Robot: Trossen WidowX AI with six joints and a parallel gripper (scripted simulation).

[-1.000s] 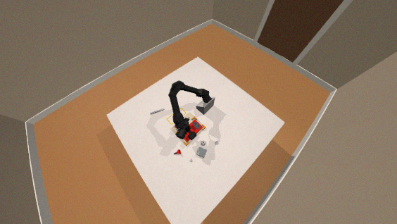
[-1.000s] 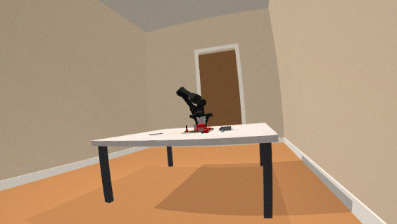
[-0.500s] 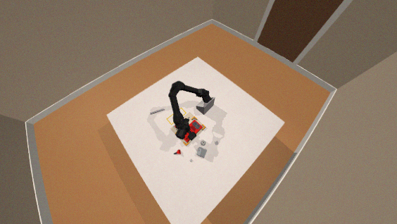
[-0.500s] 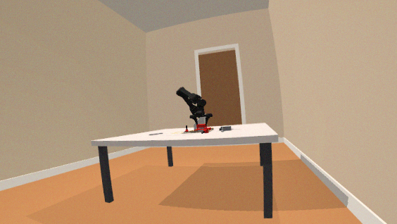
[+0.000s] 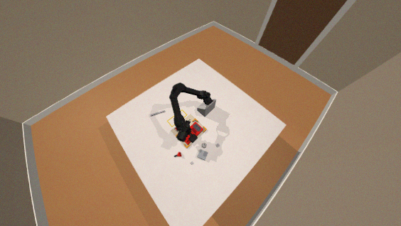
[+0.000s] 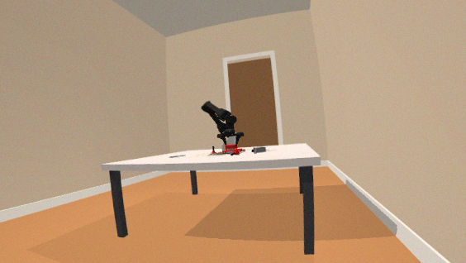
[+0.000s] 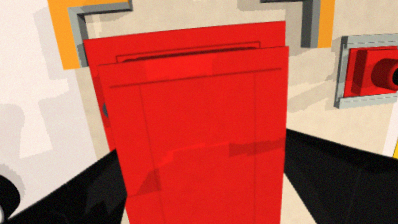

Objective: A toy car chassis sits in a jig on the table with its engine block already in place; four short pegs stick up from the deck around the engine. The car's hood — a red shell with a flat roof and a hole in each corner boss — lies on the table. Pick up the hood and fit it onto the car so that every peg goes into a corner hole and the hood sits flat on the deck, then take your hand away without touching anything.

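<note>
My gripper (image 5: 188, 138) (image 6: 231, 143) (image 7: 201, 144) is over the jig, shut on the red hood (image 7: 200, 115), one black finger at each long side. The hood's flat roof faces the wrist camera. The red car chassis (image 5: 195, 131) (image 7: 185, 36) sits in the jig beneath; its red far end shows past the hood's far edge, and a strip shows at the hood's left. The hood's edges run roughly in line with the chassis. The engine block, pegs and corner holes are hidden under the hood. The height gap between hood and deck cannot be told.
Orange and grey corner brackets (image 7: 60, 37) (image 7: 325, 25) stand on the beige jig plate (image 7: 315, 112). A grey-framed holder (image 7: 339, 75) with a red part is at the right. The table also bears a small red part (image 5: 178, 154), a grey block (image 5: 202, 155) and a thin grey bar (image 5: 157, 113).
</note>
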